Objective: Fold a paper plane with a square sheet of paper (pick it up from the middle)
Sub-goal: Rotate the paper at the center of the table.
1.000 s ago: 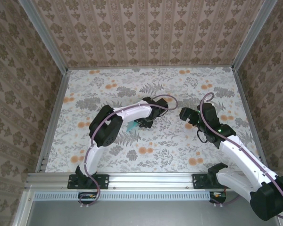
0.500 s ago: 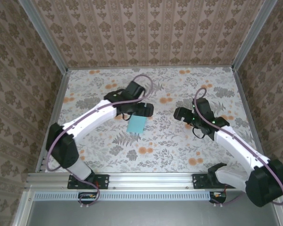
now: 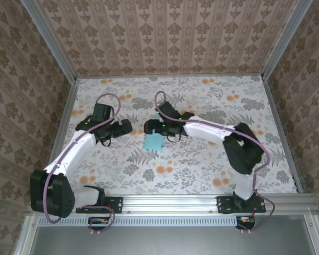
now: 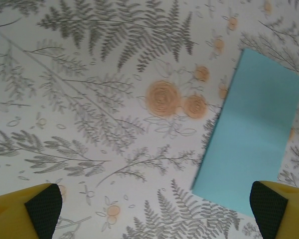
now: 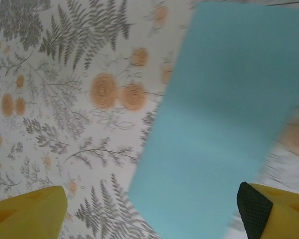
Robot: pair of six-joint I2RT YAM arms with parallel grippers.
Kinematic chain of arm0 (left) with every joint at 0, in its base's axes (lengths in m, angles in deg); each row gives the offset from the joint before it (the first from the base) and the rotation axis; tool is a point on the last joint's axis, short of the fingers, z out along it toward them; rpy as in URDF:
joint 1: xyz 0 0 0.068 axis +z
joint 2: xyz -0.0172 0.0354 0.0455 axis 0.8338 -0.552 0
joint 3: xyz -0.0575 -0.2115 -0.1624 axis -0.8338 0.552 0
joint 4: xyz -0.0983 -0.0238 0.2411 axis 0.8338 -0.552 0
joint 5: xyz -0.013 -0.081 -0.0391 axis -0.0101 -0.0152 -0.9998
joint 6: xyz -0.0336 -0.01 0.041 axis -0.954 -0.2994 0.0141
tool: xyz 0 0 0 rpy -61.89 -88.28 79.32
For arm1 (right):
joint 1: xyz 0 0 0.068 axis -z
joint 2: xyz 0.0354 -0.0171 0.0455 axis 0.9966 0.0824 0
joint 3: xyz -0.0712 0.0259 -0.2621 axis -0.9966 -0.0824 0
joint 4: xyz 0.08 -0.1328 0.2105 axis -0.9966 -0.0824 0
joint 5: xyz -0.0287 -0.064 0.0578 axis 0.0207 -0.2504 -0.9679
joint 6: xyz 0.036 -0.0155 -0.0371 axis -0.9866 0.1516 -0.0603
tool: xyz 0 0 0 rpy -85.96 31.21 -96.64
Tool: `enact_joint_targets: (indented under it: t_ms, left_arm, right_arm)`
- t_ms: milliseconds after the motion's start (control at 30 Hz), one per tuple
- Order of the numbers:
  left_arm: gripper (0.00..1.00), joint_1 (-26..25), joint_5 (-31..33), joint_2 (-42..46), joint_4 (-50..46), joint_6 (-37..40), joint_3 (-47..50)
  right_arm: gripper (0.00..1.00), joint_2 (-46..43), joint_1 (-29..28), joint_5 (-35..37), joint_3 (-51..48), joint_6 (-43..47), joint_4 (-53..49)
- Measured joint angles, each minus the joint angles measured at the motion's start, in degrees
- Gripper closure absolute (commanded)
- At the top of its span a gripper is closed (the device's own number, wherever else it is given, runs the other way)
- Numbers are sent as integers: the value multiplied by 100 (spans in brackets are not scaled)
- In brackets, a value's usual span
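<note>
1. From the overhead camera we see the teal sheet of paper [image 3: 152, 142] lying flat on the flowered table [image 3: 202, 170], a little left of the middle. The right gripper [image 3: 151, 126] reaches across from its own side and sits at the sheet's far edge. From up here we cannot tell whether it touches the paper. The left gripper [image 3: 124, 129] is off to the left of the sheet, apart from it and pointing toward it.

2. From the left wrist camera, the sheet [image 4: 251, 144] lies flat on the right side of the picture. It looks like an oblong here, clearly longer than it is wide. The left gripper [image 4: 154, 211] has its fingers spread wide, with patterned cloth between them. One dark pad [image 4: 269, 209] sits at the sheet's near corner, and the other [image 4: 42, 209] is well away over the fern print.

3. From the right wrist camera, the sheet [image 5: 224, 119] covers the right half of the picture and runs out past the right and bottom edges. The right gripper [image 5: 149, 214] is also spread wide, and the sheet's near end lies between its fingers, which are not pinching it. The yellow finger [image 5: 27, 214] is over bare cloth. The dark-padded one [image 5: 269, 214] is by the sheet's other side (the cloth there is too blurred to read).
</note>
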Motion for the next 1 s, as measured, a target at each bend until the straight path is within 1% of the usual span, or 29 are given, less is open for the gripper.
enact_joint_targets:
  t_ms: [100,200,433,567,700,867,933,1000]
  left_arm:
    - [0,321,-227,22,111,-39,160]
    - [0,516,-402,22,162,-50,210]
    - [0,634,-640,20,341,-63,221]
    - [2,651,-787,-59,404,-61,221]
    - [6,654,-984,-190,472,-61,221]
    - [13,610,-1241,-243,579,-57,221]
    - [18,520,-1327,-278,671,-61,221]
    - [24,374,-1405,-363,774,-79,221]
  right_arm:
    - [12,614,-111,-142,566,-57,-26]
    - [12,1069,-125,-284,942,-90,-74]
    - [12,1532,-125,-525,1270,-22,-369]
    - [13,1539,-125,-590,1287,278,-549]
    - [15,1484,-107,-693,1228,918,-839]
    - [16,907,-61,-807,474,1792,-1303]
    - [16,621,-15,-876,125,2035,-1502]
    - [18,426,13,-929,-116,2083,-1609]
